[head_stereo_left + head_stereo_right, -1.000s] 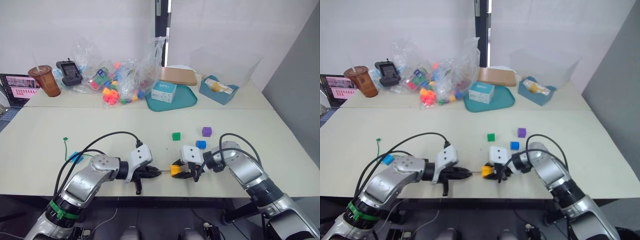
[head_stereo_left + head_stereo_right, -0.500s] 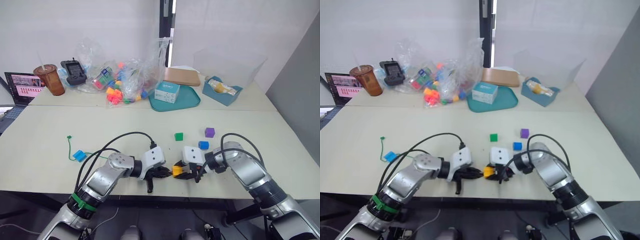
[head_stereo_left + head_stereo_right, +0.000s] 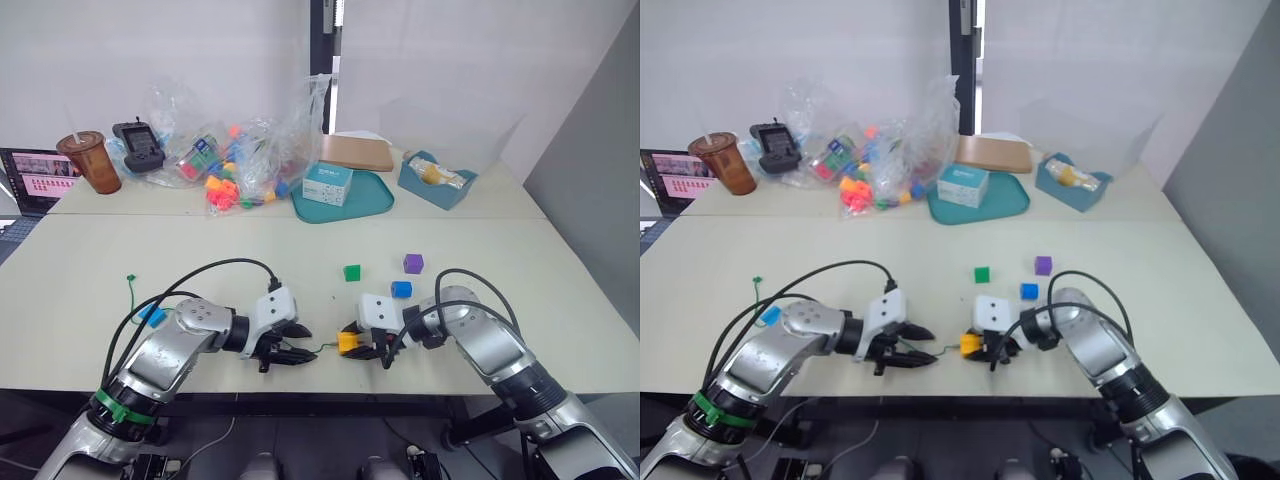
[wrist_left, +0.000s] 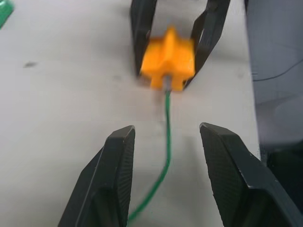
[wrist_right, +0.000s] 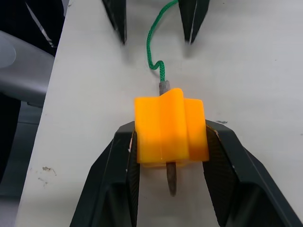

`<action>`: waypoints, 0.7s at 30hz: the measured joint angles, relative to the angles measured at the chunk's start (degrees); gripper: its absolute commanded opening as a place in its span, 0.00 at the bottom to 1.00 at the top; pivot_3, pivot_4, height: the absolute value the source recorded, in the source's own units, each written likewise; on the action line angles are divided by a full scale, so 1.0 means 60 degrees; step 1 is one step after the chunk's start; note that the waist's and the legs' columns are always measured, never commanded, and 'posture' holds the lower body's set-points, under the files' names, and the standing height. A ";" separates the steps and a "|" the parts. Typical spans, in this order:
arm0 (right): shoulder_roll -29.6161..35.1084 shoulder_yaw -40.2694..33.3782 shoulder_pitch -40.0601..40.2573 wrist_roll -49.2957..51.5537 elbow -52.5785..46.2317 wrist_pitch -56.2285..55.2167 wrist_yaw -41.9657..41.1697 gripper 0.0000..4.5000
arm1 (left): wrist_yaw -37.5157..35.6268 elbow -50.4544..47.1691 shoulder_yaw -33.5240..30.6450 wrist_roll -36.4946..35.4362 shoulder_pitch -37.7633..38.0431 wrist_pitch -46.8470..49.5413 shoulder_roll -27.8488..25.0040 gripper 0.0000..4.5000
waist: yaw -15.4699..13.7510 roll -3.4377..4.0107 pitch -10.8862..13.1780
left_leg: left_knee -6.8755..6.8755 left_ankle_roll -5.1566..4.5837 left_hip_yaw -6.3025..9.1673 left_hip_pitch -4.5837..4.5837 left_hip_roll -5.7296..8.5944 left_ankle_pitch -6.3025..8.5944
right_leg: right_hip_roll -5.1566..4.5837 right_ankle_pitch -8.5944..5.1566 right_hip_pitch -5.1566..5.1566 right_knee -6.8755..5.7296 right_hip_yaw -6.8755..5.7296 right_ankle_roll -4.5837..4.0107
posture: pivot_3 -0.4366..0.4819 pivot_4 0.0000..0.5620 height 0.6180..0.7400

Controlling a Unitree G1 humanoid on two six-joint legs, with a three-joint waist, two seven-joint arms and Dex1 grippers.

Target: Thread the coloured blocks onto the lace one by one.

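I see both arms stretched low over the table, the two grippers facing each other near the front edge. The left gripper (image 3: 295, 345) has its two black fingers spread apart — only a green cord is between them. The right gripper (image 3: 352, 343) has its fingers (image 5: 122, 176) pressed on both sides of the orange-yellow block (image 5: 170, 126) — it holds it just above the table.

Looked like an office or a lab room: plain pale tables (image 3: 90, 270) against white walls, a laptop (image 3: 38, 178) at the edge, an iced drink cup (image 3: 90, 160), a teal tray (image 3: 365, 197) with a small box (image 3: 327, 184).
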State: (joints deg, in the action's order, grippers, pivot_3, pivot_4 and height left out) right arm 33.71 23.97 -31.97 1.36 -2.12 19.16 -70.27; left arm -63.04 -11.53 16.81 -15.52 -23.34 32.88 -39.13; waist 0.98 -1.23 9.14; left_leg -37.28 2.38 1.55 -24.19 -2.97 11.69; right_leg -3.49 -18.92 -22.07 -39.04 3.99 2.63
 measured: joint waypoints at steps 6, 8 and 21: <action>-0.0032 0.0009 -0.0001 -0.0004 -0.0003 0.0001 -0.0003 0.30 | -0.0042 0.0420 -0.0005 0.0132 0.0226 -0.0666 -0.0066 0.39 | -0.0021 0.0000 0.0000 | 0.0000 0.0000 -0.0001 0.0000 0.0000 0.0000 | 0.0000 0.0000 -0.0001 0.0000 0.0000 0.0000 | 0.48 0.27 1.00; -0.0047 0.0013 -0.0001 -0.0003 -0.0003 0.0002 -0.0003 0.30 | -0.0018 0.0538 -0.0032 0.0171 0.0225 -0.0786 -0.0050 0.26 | -0.0020 0.0000 0.0000 | 0.0001 0.0000 -0.0001 0.0001 0.0000 0.0000 | 0.0000 0.0000 -0.0001 -0.0001 -0.0001 0.0000 | 0.48 0.27 1.00; 0.0000 0.0011 0.0012 0.0002 -0.0134 0.0107 -0.0021 0.30 | 0.0354 0.0572 0.0082 0.0360 0.0241 -0.0783 0.0694 0.00 | -0.0023 0.0000 0.0000 | 0.0000 0.0000 0.0000 -0.0002 0.0001 0.0000 | 0.0000 0.0000 -0.0001 -0.0001 0.0000 0.0000 | 0.48 0.27 1.00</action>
State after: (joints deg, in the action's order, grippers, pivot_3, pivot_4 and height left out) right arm 33.71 24.04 -31.90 1.37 -2.92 19.80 -70.40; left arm -60.91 -8.10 17.30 -13.36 -21.90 28.19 -34.96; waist 0.84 -1.23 9.14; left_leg -37.28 2.38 1.55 -24.21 -2.96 11.69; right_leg -3.49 -18.92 -22.08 -39.04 3.99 2.63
